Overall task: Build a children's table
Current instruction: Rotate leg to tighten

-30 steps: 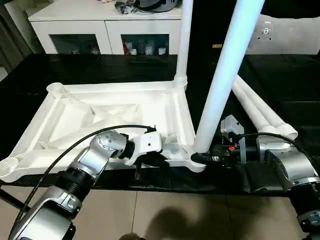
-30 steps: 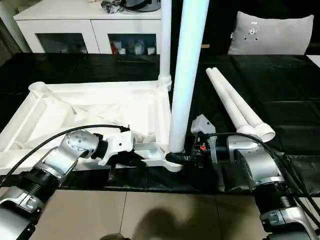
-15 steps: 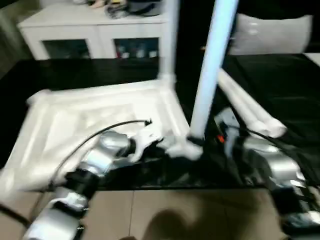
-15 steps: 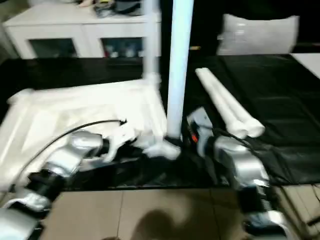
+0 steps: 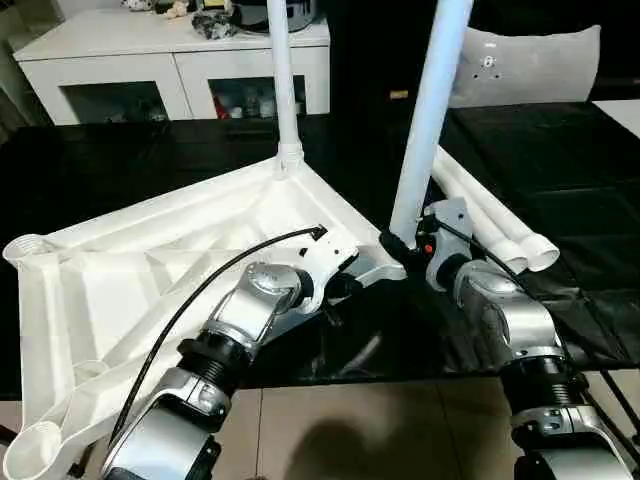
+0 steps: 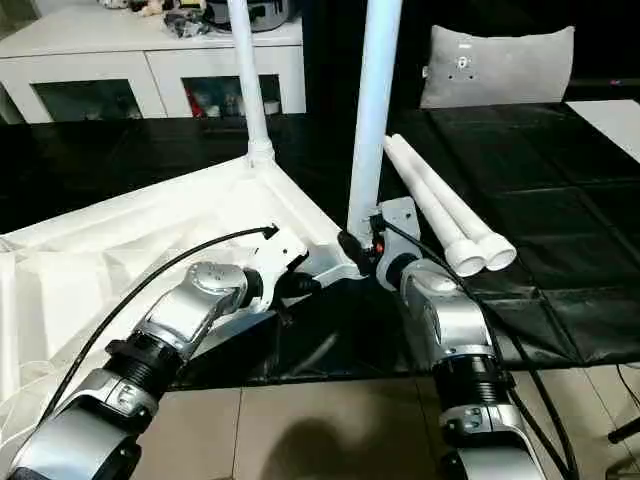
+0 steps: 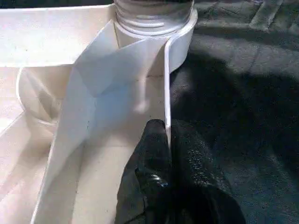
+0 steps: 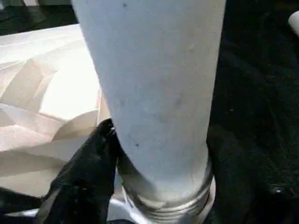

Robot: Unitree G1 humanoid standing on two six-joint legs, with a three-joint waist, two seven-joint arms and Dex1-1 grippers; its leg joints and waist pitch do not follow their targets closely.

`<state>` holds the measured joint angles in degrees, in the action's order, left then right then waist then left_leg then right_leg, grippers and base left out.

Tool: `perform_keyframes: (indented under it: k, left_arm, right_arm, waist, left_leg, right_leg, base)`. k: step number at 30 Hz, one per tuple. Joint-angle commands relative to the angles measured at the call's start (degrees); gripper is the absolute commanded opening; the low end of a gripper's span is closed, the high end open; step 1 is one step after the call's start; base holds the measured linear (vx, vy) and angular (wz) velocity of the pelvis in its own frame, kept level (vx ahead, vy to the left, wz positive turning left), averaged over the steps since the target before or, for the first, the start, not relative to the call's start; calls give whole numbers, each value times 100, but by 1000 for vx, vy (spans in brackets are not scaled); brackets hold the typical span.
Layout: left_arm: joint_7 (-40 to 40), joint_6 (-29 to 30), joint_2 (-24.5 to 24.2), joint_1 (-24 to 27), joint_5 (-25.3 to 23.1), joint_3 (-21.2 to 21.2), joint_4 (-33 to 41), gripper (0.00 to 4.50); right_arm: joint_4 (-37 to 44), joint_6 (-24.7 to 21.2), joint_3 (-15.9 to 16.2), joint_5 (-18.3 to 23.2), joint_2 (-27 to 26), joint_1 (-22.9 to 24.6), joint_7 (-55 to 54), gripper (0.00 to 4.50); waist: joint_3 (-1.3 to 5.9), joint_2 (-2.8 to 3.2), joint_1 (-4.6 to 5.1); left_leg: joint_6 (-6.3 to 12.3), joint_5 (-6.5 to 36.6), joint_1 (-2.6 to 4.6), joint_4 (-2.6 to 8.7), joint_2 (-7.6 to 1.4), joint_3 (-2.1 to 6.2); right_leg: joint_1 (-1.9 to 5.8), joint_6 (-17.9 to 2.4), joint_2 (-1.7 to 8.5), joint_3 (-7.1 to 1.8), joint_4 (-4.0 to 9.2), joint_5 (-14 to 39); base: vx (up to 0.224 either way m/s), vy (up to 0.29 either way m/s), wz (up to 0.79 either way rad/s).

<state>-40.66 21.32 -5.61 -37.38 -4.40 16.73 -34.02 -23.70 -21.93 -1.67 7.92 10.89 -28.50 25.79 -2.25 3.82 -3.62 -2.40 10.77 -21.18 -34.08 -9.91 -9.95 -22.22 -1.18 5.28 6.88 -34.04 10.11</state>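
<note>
Black cloth covers the wide surface (image 5: 560,180) where the work lies. At the back stands a white cabinet (image 5: 180,70) with glass doors and small things on top, and a grey cushion (image 5: 525,65) leans up on the far right side.

The white table top (image 5: 150,270) lies upside down on the black cloth, so its ribs and round corner sockets face up. It sits at a slant, with one corner pointing to the back and one corner near the robot's right arm. An empty socket (image 5: 28,248) shows at the left corner, and another one (image 5: 30,445) hangs past the near edge of the surface.

Two legs stand straight up in their sockets. The far leg (image 5: 283,80) is in the back corner. The near leg (image 5: 430,110) is in the corner by the right arm. Two more legs (image 5: 495,215) lie flat on the cloth just beside each other, to the right of the table top.

The left gripper (image 7: 166,140) has its black fingers pressed together on the thin side wall of the table top (one finger inside the wall, one outside), close to the near leg's socket.

The right gripper (image 8: 161,186) is down at the bottom of the near leg. Its fingers (image 8: 86,168) are spread around the leg, one on each side, right above the socket ring. I cannot tell if they squeeze it or just touch it.
</note>
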Motion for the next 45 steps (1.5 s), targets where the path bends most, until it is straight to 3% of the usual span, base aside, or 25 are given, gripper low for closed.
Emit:
perform_keyframes:
  k: [1, 3, 9, 12, 16, 17, 23, 30, 31, 34, 35, 36, 39, 45]
  left_arm:
    - [58, -286, -96, -123, -2, -78, 55, 0]
    - [47, -346, -136, -127, -27, -66, 2, 0]
    - [-522, -816, -446, -128, -52, 58, -191, 0]
    - [-666, -899, -516, -125, -52, 104, -210, 0]
    - [-1360, -1459, -842, -124, -132, 387, -284, 0]
    - [-1808, -1808, -1003, -125, -161, 536, -352, 0]
    - [-2514, -2065, -1228, -110, -159, 737, -358, 0]
    - [-3379, -2200, -1445, -30, 49, 870, -193, 0]
    - [-3443, -2195, -1467, -7, 73, 879, -141, 0]
    - [-3521, -2198, -1491, 20, 89, 887, -87, 0]
    - [-3549, -2206, -1501, 31, 85, 882, -74, 0]
    - [-3558, -2213, -1505, 36, 81, 880, -72, 0]
    - [-3618, -2223, -1523, 41, 83, 883, -77, 0]
    - [-3597, -2226, -1511, 53, 60, 892, -103, 0]
  right_arm:
    - [-9, -12, 137, 49, 41, 143, 170, 349]
    - [15, 23, 132, 59, 89, 168, 221, 349]
    - [439, 254, 64, 406, 603, 428, 1373, 415]
    - [512, 301, 107, 444, 736, 478, 1633, 435]
    - [656, 309, 241, 524, 1275, 544, 2448, 443]
    - [645, 370, 344, 524, 1552, 525, 2859, 443]
    - [600, 455, 477, 605, 1809, 441, 3531, 443]
    - [660, 410, 769, 818, 1970, 383, 4432, 379]
    - [717, 358, 799, 872, 1967, 403, 4548, 371]
    - [776, 293, 845, 933, 1970, 426, 4700, 347]
    - [796, 263, 875, 944, 1977, 434, 4762, 339]
    - [796, 256, 887, 944, 1979, 436, 4787, 332]
    - [748, 216, 916, 968, 1990, 411, 4904, 307]
    - [729, 170, 943, 1004, 1999, 423, 4981, 244]
  waist:
    - [356, -93, -22]
    - [349, -82, -22]
    - [356, -89, -21]
    - [386, -82, -43]
    - [400, -64, -108]
    - [407, -34, -159]
    - [390, -54, -266]
    - [389, -53, -348]
    - [397, -96, -361]
    - [401, -78, -384]
    - [397, -125, -397]
    - [397, -101, -425]
    - [396, -104, -454]
    - [395, -108, -450]
  left_leg:
    - [437, 966, -4, 371, -286, 123]
    - [435, 966, -2, 373, -291, 125]
    - [558, 930, -34, 350, -282, 123]
    - [635, 736, -37, 331, -302, 126]
    - [809, 580, -56, 296, -333, 124]
    - [801, 596, -41, 288, -339, 125]
    - [657, 831, -24, 309, -367, 113]
    - [591, 871, 4, 315, -392, 111]
    - [597, 837, 0, 317, -395, 109]
    - [626, 750, -7, 308, -397, 110]
    - [643, 726, -11, 307, -392, 102]
    - [628, 722, -5, 305, -392, 104]
    - [590, 710, -4, 307, -394, 106]
    - [557, 741, -11, 305, -384, 107]
  right_leg:
    - [304, -928, 428, -331, 475, 1431]
    - [303, -918, 426, -327, 485, 1503]
    - [316, -876, 419, -319, 489, 1489]
    - [302, -972, 413, -321, 434, 1174]
    - [294, -1153, 411, -323, 369, 666]
    - [282, -1167, 421, -323, 360, 680]
    - [271, -1200, 442, -329, 363, 903]
    - [250, -1229, 450, -347, 348, 953]
    - [261, -1242, 453, -347, 340, 906]
    - [258, -1260, 460, -352, 324, 831]
    - [259, -1242, 458, -353, 332, 865]
    - [251, -1217, 463, -353, 329, 968]
    - [244, -1152, 460, -356, 337, 1092]
    - [244, -1100, 461, -353, 350, 1178]
  base:
    - [0, 0, 0]
    - [0, 0, 0]
    - [0, 0, 0]
    - [0, 0, 0]
    - [0, 0, 0]
    - [0, 0, 0]
    - [0, 0, 0]
    - [0, 0, 0]
    - [0, 0, 0]
    - [0, 0, 0]
    - [0, 0, 0]
    - [0, 0, 0]
    - [0, 0, 0]
    - [0, 0, 0]
